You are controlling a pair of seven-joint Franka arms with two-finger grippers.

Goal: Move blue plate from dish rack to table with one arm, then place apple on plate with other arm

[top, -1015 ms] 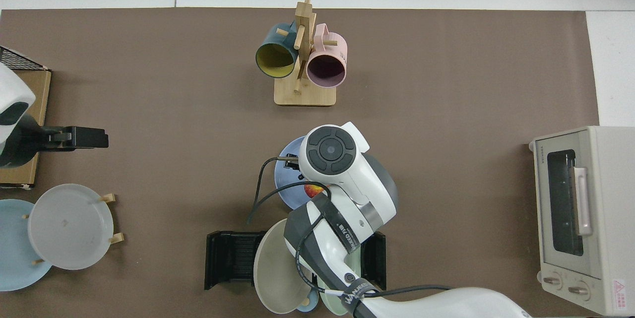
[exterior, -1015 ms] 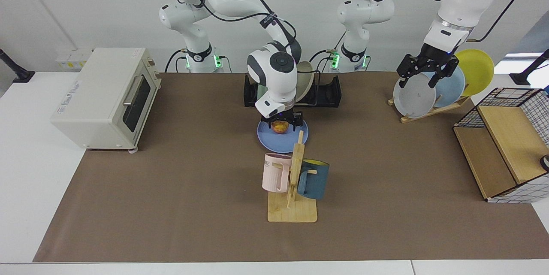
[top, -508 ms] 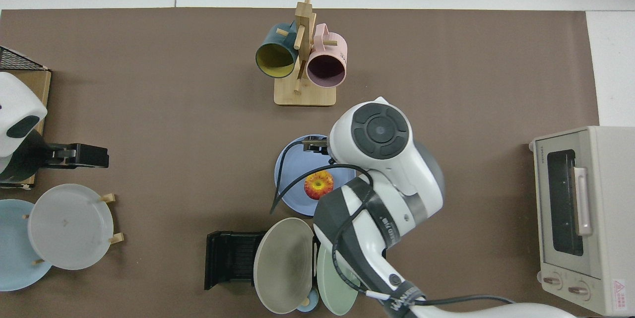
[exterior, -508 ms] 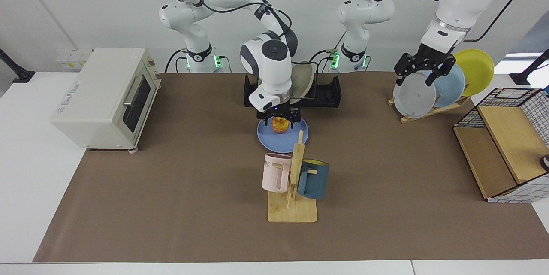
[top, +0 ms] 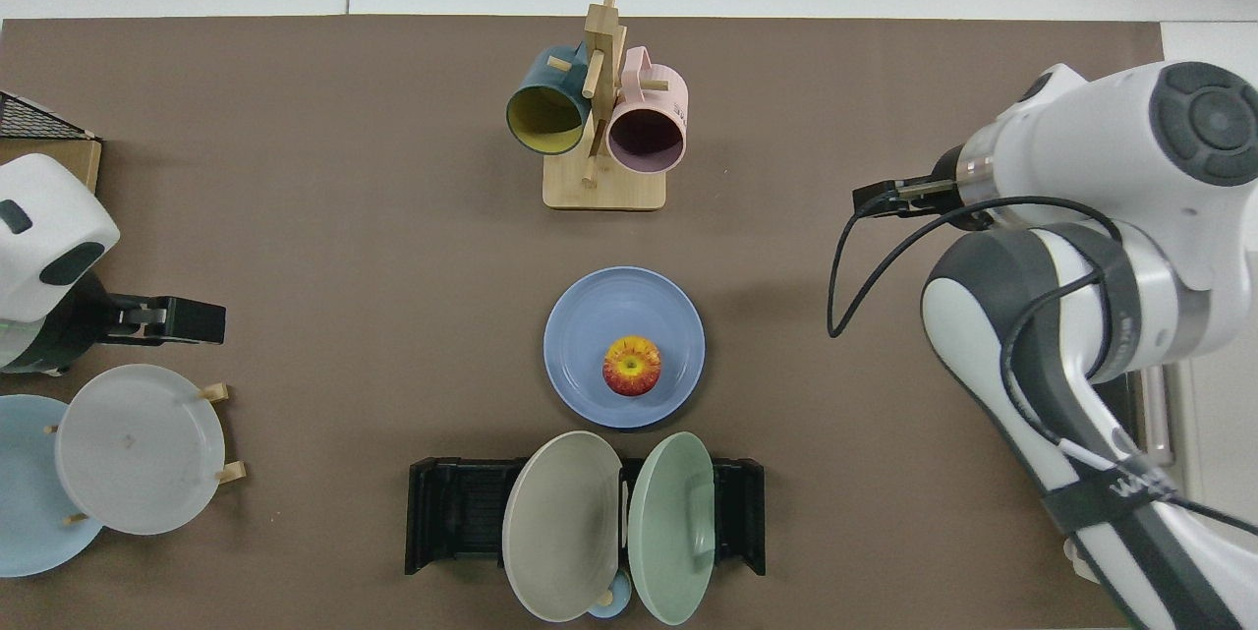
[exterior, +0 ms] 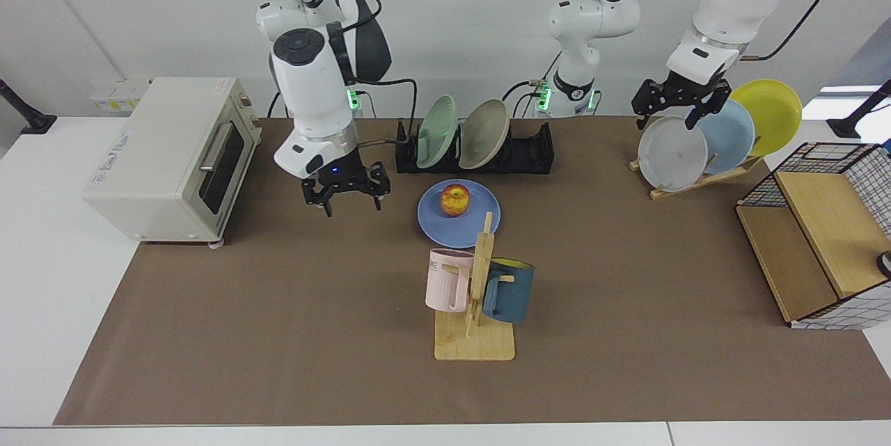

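Facing view, left to right. At left of centre the right gripper (exterior: 345, 190) hangs above bare mat beside the toaster oven (exterior: 170, 158), its fingers spread and holding nothing. Just right of it, at frame centre, the blue plate (exterior: 435, 223) lies flat on the table (exterior: 278, 335), in front of the dish rack (exterior: 532, 150), which carries a green plate (exterior: 435, 131) and a beige plate (exterior: 484, 133). The apple (exterior: 454, 200) sits upright on the blue plate, toward the rack side of its middle; the top view shows the apple (top: 631, 365) clear of the rim. The mug tree (exterior: 477, 293) stands directly in front of the plate. At upper right the left gripper (exterior: 679, 101) waits above the wooden plate stand (exterior: 696, 178), fingers spread, touching nothing.

Judged status: both placements appear complete; the step in hand is retreat of the right arm. Procedure: withdraw upward and toward the toaster side, away from plate and rack. Keep the fingers parted. Avoid sweeping the cable across the rack plates
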